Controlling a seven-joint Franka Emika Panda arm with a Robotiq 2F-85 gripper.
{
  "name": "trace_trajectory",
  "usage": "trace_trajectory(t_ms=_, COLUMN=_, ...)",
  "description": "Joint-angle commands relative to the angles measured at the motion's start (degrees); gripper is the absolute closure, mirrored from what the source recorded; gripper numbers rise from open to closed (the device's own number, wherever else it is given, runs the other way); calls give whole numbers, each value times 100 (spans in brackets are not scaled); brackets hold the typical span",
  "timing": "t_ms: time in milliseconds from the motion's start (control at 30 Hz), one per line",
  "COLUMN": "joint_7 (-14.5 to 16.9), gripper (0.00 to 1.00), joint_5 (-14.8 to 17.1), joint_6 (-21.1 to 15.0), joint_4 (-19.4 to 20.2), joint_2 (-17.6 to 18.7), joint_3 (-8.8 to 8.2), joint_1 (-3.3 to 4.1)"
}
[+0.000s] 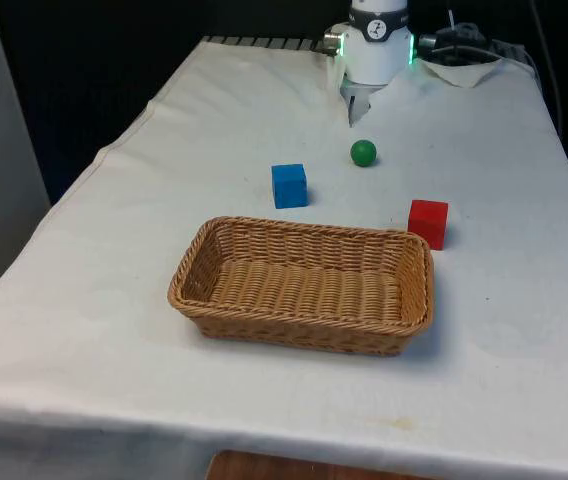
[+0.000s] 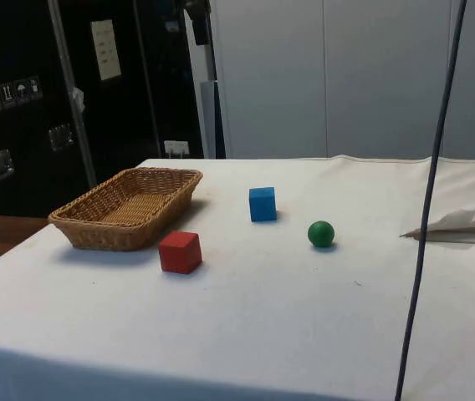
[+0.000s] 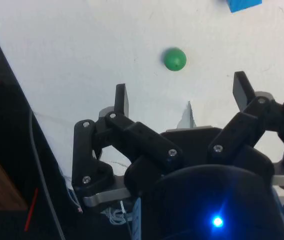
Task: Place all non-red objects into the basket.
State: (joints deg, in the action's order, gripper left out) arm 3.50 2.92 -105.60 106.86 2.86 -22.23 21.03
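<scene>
A green ball [image 1: 363, 152] [image 2: 321, 234] [image 3: 174, 59] lies on the white cloth near the robot's end of the table. A blue cube [image 1: 289, 185] [image 2: 262, 204] [image 3: 244, 4] sits between the ball and the wicker basket [image 1: 196, 262] [image 2: 87, 219]. A red cube [image 1: 428, 222] [image 2: 179, 251] rests beside the basket's corner on the front view's right. The basket holds nothing. My gripper [image 3: 181, 93] hangs high above the cloth, open, with nothing between its fingers [image 3: 121, 98]; the ball lies on the cloth beyond the fingertips.
A crumpled fold of cloth [image 1: 469, 70] [image 2: 459, 224] lies by the robot's base. A dark cable [image 2: 426, 217] hangs down across the side view. The table edge [image 3: 12, 85] falls away close to the gripper.
</scene>
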Motion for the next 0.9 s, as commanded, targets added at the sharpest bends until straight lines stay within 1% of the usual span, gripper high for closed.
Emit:
trace_trajectory(t_ms=0, joint_7=17, gripper=0, joint_5=-40, joint_6=-23, joint_4=115, joint_2=-126, joint_3=-17, joint_1=-11)
trace_trajectory(t_ms=133, joint_7=86, gripper=0, joint_5=-63, joint_6=-63, joint_4=275, joint_2=-275, joint_3=-57, joint_1=-40)
trace_trajectory(t_ms=167, joint_7=74, gripper=0, joint_5=-6, joint_6=6, joint_4=172, joint_2=-160, joint_3=-46, joint_1=-29)
trace_trajectory(t_ms=233, joint_7=143, gripper=0, joint_5=-63, joint_6=-97, joint_4=413, joint_2=-390, joint_3=-92, joint_1=-52)
trace_trajectory(t_ms=467, joint_7=275, gripper=0, joint_5=-74, joint_6=-218, joint_4=699, joint_2=-642, joint_3=-115, joint_1=-92)
trace_trajectory(t_ms=500, joint_7=264, gripper=0, joint_5=-46, joint_6=-149, joint_4=659, joint_2=-607, joint_3=-115, joint_1=-92)
trace_trajectory(t_ms=567, joint_7=350, gripper=0, joint_5=-74, joint_6=-269, joint_4=768, joint_2=-710, joint_3=-115, joint_1=-103)
trace_trajectory(t_ms=767, joint_7=539, gripper=0, joint_5=-74, joint_6=-372, joint_4=911, joint_2=-842, joint_3=-115, joint_1=-132)
trace_trajectory(t_ms=867, joint_7=584, gripper=0, joint_5=-80, joint_6=-413, joint_4=957, joint_2=-888, joint_3=-120, joint_1=-138)
